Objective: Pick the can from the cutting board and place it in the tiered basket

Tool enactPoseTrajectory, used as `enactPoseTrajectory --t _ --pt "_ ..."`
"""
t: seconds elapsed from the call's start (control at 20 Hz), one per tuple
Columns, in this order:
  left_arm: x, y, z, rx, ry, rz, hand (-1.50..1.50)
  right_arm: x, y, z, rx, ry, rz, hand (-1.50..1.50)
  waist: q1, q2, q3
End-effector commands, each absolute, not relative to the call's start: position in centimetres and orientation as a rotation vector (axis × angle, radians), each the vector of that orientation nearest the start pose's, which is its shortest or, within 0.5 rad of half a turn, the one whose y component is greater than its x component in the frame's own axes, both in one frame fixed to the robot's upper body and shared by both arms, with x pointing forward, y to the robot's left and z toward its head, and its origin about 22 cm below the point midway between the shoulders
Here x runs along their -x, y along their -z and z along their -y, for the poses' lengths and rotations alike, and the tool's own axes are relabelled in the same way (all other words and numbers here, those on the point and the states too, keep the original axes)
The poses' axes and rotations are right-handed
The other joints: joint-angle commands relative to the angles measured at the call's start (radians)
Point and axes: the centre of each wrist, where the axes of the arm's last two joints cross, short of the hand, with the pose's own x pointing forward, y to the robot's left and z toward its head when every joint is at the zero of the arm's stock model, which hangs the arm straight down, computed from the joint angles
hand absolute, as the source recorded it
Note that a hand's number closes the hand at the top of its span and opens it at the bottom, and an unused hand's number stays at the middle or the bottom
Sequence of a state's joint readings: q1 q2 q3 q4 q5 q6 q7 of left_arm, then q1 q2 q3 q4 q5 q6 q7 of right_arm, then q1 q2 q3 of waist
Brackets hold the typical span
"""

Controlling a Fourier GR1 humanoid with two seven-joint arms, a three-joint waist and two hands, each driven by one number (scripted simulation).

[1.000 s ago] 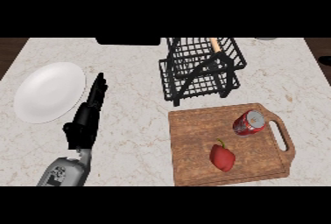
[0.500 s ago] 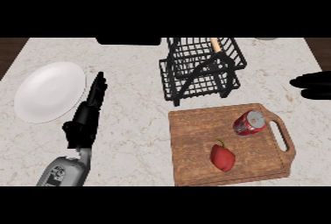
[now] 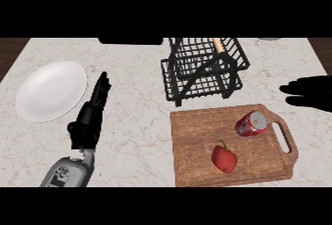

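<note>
A red can [image 3: 251, 124] stands upright on the wooden cutting board [image 3: 194, 149], near the board's handle slot at the right. The black wire tiered basket [image 3: 204, 70] stands just behind the board. My right hand [image 3: 312, 92] shows at the right edge, above and to the right of the can, apart from it, with its fingers pointing left and nothing held. My left hand [image 3: 89, 116] rests open on the counter to the left of the board, fingers pointing away.
A red pepper [image 3: 224, 158] lies on the board in front of the can. A white plate [image 3: 50, 90] sits at the left of the counter. A dark object [image 3: 130, 41] lies at the back edge.
My right hand has come in from the right edge and moved further left toward the board. The left hand, can and pepper have not moved.
</note>
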State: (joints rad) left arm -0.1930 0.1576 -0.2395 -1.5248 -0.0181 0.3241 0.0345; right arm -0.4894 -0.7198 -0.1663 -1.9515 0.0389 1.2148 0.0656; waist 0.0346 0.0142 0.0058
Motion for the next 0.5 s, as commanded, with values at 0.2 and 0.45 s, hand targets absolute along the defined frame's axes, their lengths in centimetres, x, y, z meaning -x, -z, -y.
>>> enactPoseTrajectory --t 0.2,0.45 --pt "-28.0 -3.6 -19.5 -0.155 0.135 1.68 0.0 -26.0 -29.5 29.3 0.09 -1.977 1.459 -1.5 0.008 0.003 0.0" --pt "-28.1 -5.5 -18.5 -0.162 0.143 1.717 0.0 -25.2 -27.4 27.9 0.147 -2.038 1.514 -1.5 0.011 0.002 0.003"
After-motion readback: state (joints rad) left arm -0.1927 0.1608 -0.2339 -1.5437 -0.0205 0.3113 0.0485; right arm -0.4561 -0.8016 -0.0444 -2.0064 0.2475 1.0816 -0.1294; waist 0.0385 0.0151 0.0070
